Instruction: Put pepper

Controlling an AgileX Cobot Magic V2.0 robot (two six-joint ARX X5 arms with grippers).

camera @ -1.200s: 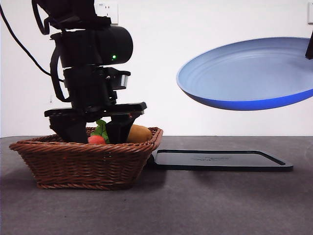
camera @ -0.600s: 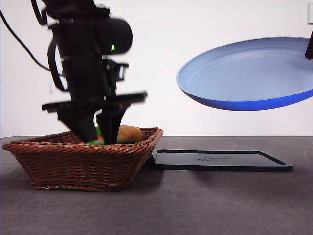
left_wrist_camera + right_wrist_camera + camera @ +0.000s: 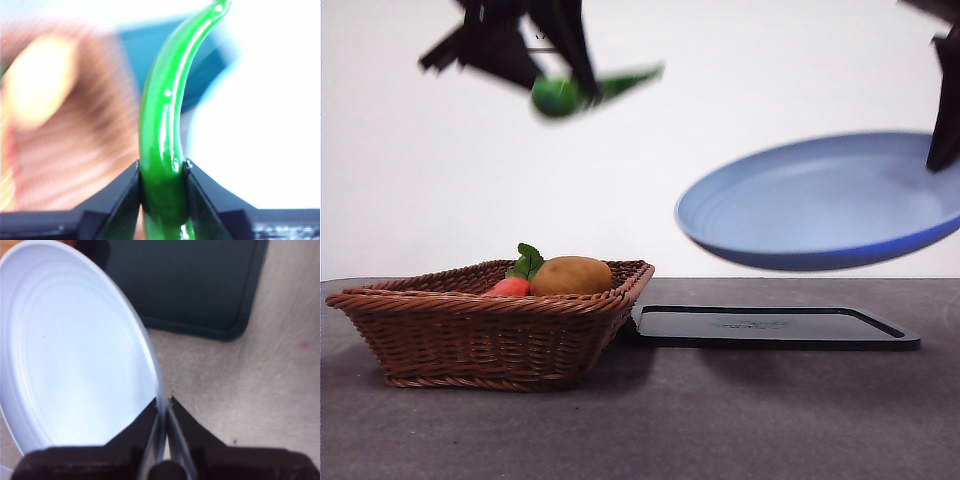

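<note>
The left gripper (image 3: 162, 175) has its fingers (image 3: 122, 192) clamped on the thick end of the pepper (image 3: 167, 125), whose glossy green body curves away to a pointed tip. In the front view this gripper (image 3: 555, 85) is cut off by the top edge and smeared by motion, so only dark slanting shapes and the blurred pepper (image 3: 590, 90) show, high in the air above the basket (image 3: 485, 335). Behind the pepper in the left wrist view everything is blurred; a pale yellowish lump and brown weave can barely be made out.

The right gripper (image 3: 162, 405) has its fingers (image 3: 182, 427) pinched on the rim of the blue plate (image 3: 75, 355), which hangs tilted in the air above the black tray (image 3: 775, 327). In the front view only a dark strip of that gripper (image 3: 945, 110) shows at the right edge, on the plate's (image 3: 820, 200) far rim.

A second ago the left gripper was down inside the basket, hiding part of its contents; now it is up near the top edge with the pepper, and the red fruit (image 3: 510, 287) with its leaves and the tan lump (image 3: 570, 275) sit in plain sight. The plate hangs lower than before. The basket stands on the counter (image 3: 720, 420) beside the tray.
</note>
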